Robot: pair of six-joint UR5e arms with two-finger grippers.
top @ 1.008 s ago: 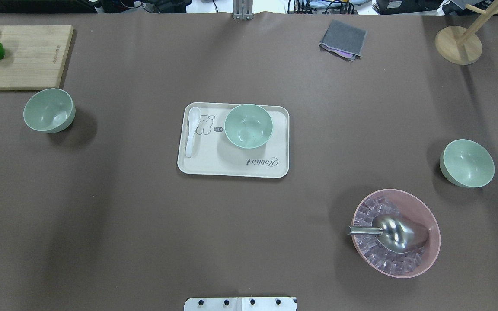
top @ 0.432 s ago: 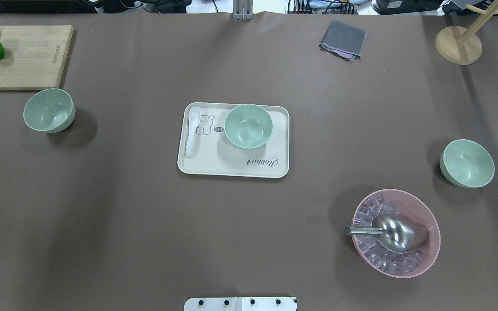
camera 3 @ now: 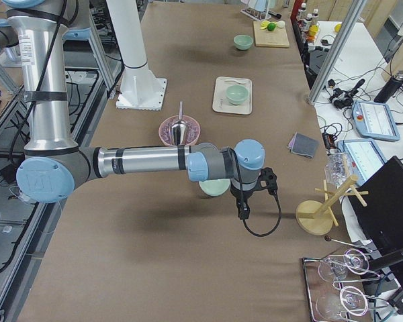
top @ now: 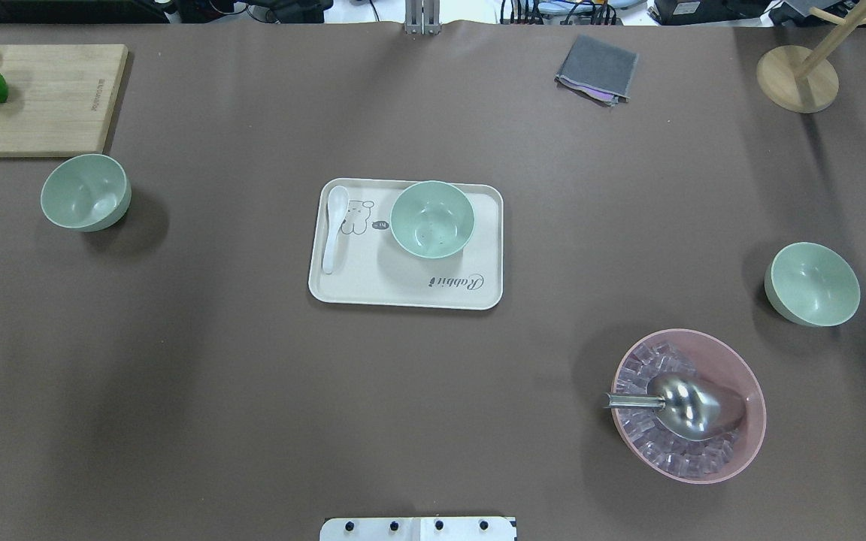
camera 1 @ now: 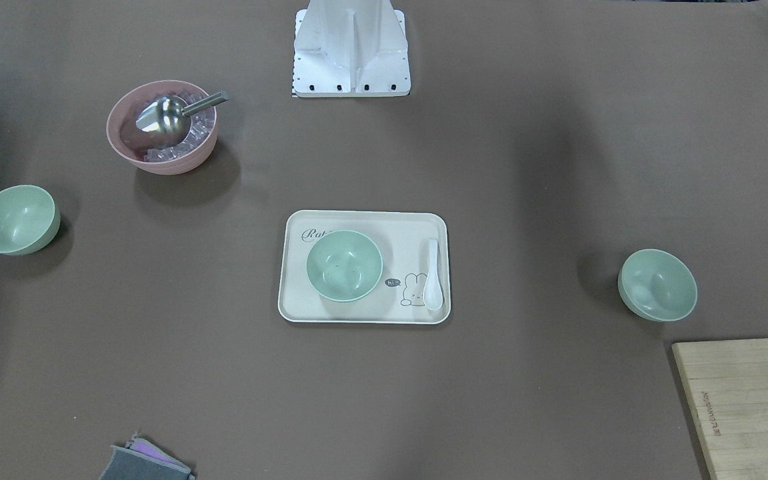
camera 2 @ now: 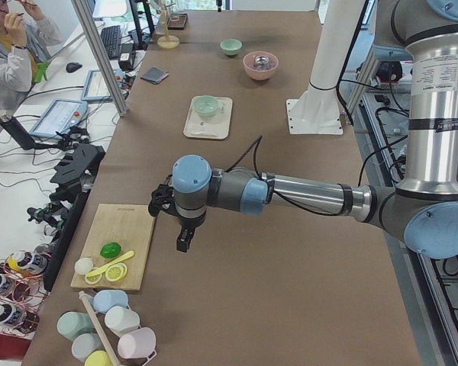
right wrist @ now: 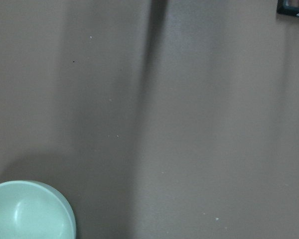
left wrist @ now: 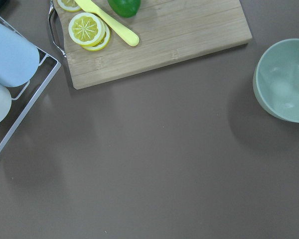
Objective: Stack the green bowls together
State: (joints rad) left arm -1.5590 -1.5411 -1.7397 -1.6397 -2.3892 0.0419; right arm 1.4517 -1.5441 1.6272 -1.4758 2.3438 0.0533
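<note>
I am reading cursive "Rabbit" and a small "hi" bubble by a rabbit drawing on the smooth cream tray [top: 373,289], which is carrying the middle bowl [top: 432,219], round and matte mint-green, beside a glossy white spoon [top: 335,225]; the wooden cutting board [top: 49,98] bears stamped lettering too small to read. The left bowl [top: 86,191] is sitting near that board and the right bowl [top: 812,284] near the pink bowl [top: 726,357] of clear cubes with its metal scoop [top: 692,409], all three well apart and unstacked. I am hanging my left claw [camera 2: 185,238] and my right claw [camera 3: 244,208] above the table, showing only in the side views, so I cannot tell how far either is parted, but both are gripping nothing.
</note>
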